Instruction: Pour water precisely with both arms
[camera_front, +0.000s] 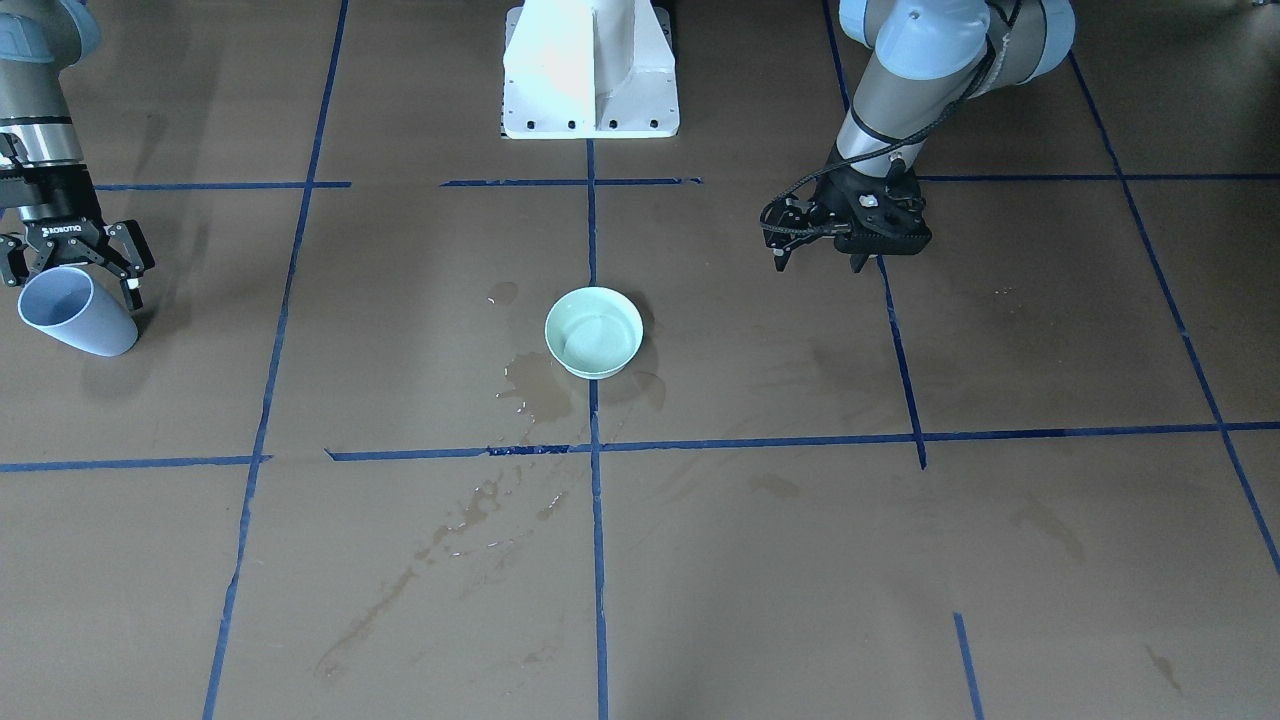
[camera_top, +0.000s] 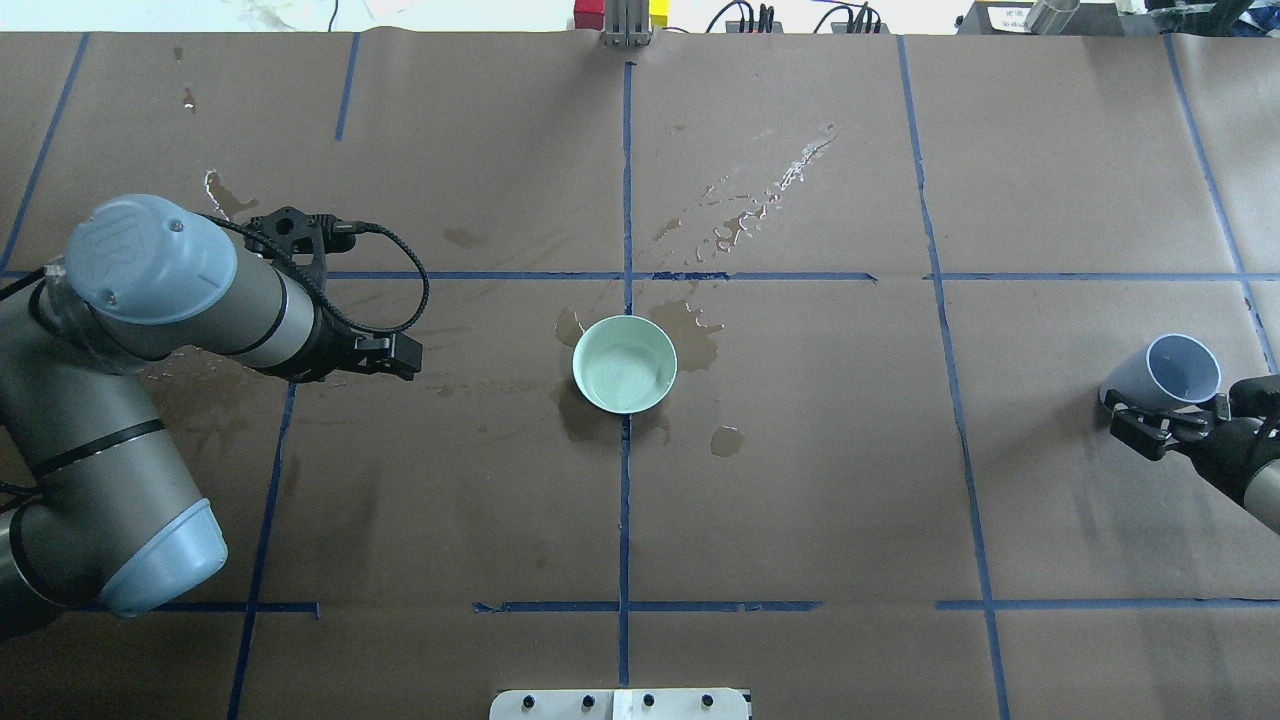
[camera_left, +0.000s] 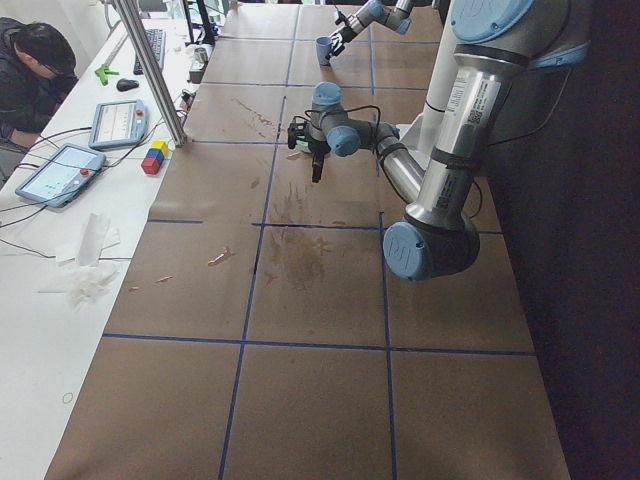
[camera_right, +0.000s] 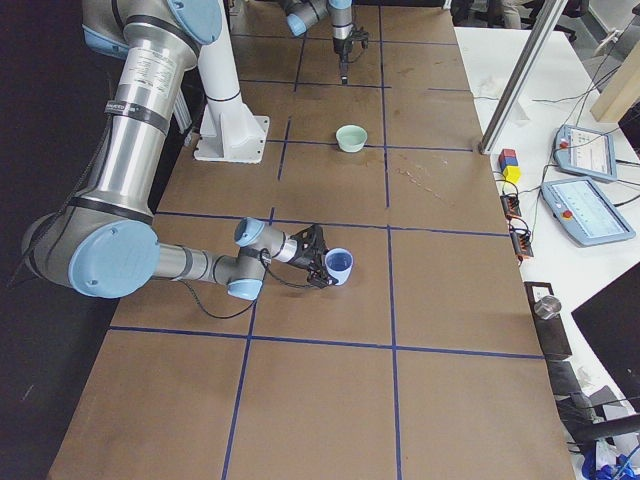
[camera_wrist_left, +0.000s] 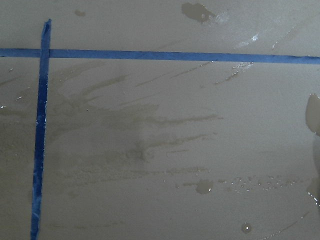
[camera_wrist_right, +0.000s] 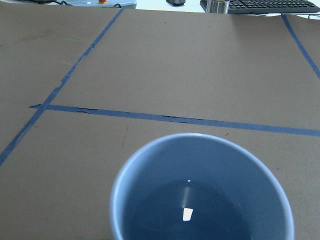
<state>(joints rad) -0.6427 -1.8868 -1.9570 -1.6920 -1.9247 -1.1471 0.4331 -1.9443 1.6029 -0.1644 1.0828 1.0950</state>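
Note:
My right gripper (camera_front: 72, 285) is open at a pale blue cup (camera_front: 75, 312), tilted, at the table's right end; both show in the overhead view, the gripper (camera_top: 1168, 408) and the cup (camera_top: 1172, 372). The right wrist view shows the water (camera_wrist_right: 190, 212) as a clear sheen low inside the cup. A mint green bowl (camera_top: 624, 363) stands at the table's middle, also in the front view (camera_front: 593, 331), with a faint ripple inside. My left gripper (camera_front: 819, 264) is open and empty, hanging above the table on the bowl's left, well apart from it (camera_top: 398, 357).
Wet puddles (camera_front: 535, 388) lie around the bowl and spilled streaks (camera_top: 760, 200) run across the brown paper beyond it. Blue tape lines (camera_top: 626, 180) grid the table. The white pedestal (camera_front: 590, 70) stands at the robot's edge. Tablets and blocks (camera_right: 510, 165) lie on the operators' side.

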